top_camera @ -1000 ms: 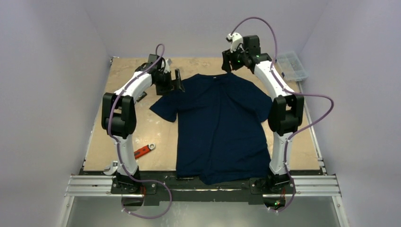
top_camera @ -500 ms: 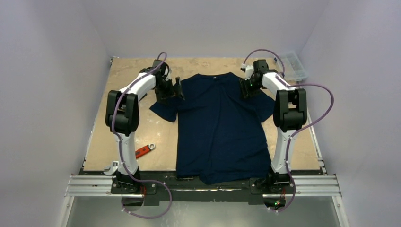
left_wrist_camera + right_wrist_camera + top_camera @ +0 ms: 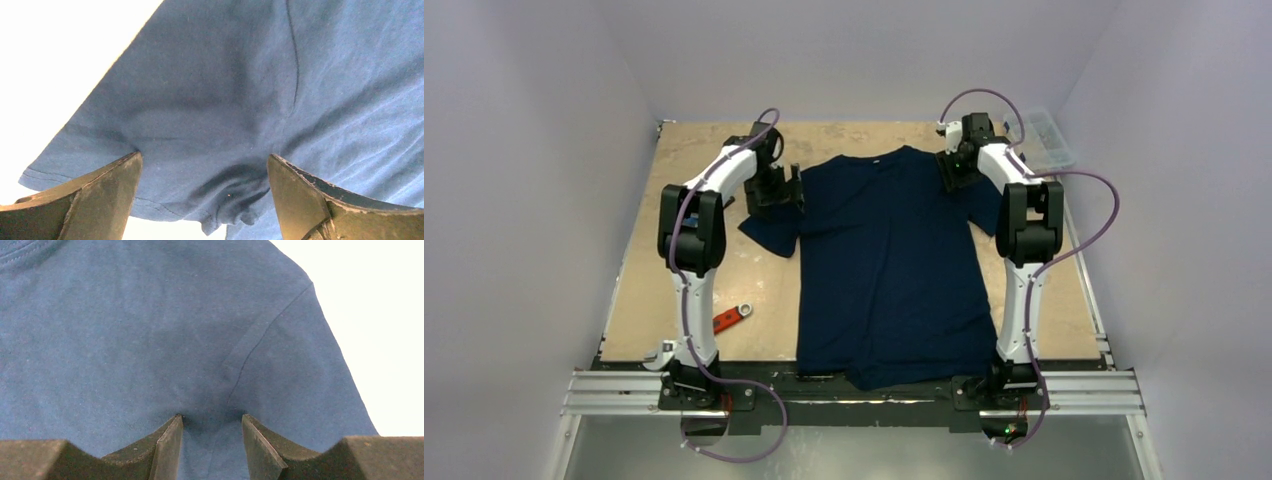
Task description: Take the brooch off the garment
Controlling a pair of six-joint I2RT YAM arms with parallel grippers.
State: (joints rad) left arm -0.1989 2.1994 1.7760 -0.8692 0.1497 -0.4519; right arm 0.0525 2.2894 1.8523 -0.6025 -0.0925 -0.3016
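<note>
The dark navy T-shirt (image 3: 889, 270) lies flat on the table, neck toward the back. No brooch shows in any view. My left gripper (image 3: 796, 190) is open at the shirt's left shoulder, by the sleeve. In the left wrist view its jaws (image 3: 205, 200) stand wide apart with a bunched fold of the shirt (image 3: 240, 90) between them. My right gripper (image 3: 946, 172) rests on the right shoulder. In the right wrist view its jaws (image 3: 212, 440) are narrowly apart and press into the fabric (image 3: 150, 340) beside the sleeve seam.
A red-handled wrench (image 3: 729, 318) lies on the wooden table left of the shirt, near the left arm. A clear plastic box (image 3: 1044, 138) stands at the back right corner. Walls close in the table on three sides.
My right gripper has come down from above the back edge onto the shirt's right shoulder. My left gripper has shifted slightly left at the left shoulder. The right sleeve has drawn in a little.
</note>
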